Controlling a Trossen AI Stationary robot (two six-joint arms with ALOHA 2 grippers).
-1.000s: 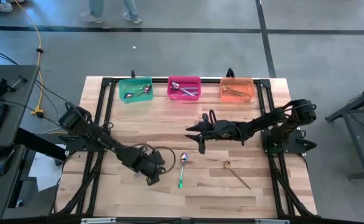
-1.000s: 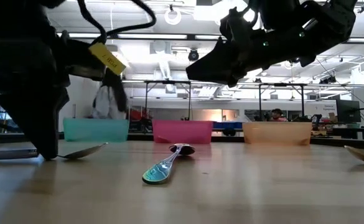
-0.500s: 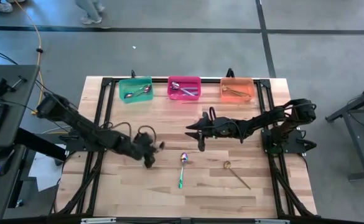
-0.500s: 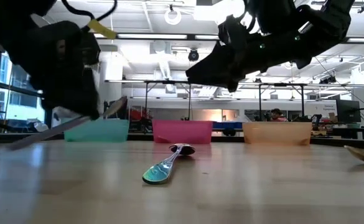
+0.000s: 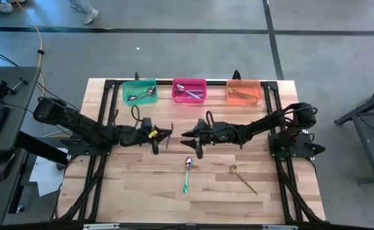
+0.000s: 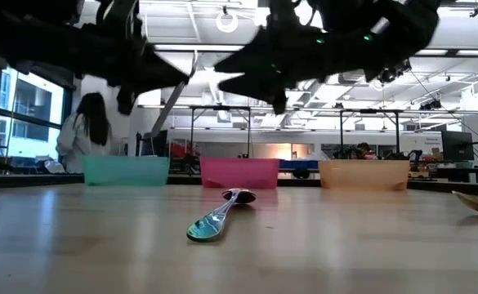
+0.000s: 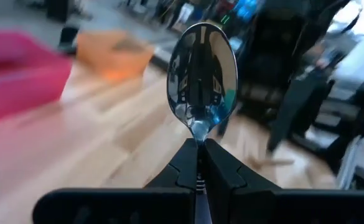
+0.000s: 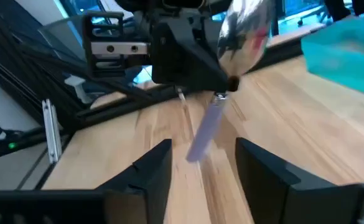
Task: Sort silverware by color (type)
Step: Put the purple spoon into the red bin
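Observation:
My left gripper [image 5: 159, 135] hangs over the table's middle and is shut on a spoon [image 7: 201, 73] with a shiny bowl and a lavender handle [image 8: 205, 132]. My right gripper [image 5: 192, 141] is open, just right of it, fingertips pointing at the held spoon and touching nothing. A green-iridescent spoon [image 5: 187, 174] lies flat on the wood in front of both, and a gold-bronze spoon [image 5: 243, 177] lies flat to its right. More spoons lie in the teal bin [image 5: 139, 91], the pink bin [image 5: 189, 90] and the orange bin [image 5: 243, 91]. My left gripper pinches the spoon at its neck [image 7: 198, 138], where bowl meets handle, between the two fingertips. The fingers reach in roughly level from the table's left and lie across the spoon. The spoon is lifted clear and tilted, bowl [image 8: 244, 30] uppermost, the lavender handle slanting down below the fingers.
The three bins stand in a row along the table's far edge. Black frame rails [image 5: 107, 115] run along the table's left and right sides. Bare wood lies between the arms and the bins. A person [image 6: 87, 131] stands in the room beyond the table.
My left gripper has risen from the table's near left part with the lavender spoon and travelled toward the far edge and the middle. The spoon, lying on the wood before, is now lifted clear and tilted. My right gripper has shifted a little toward the left.

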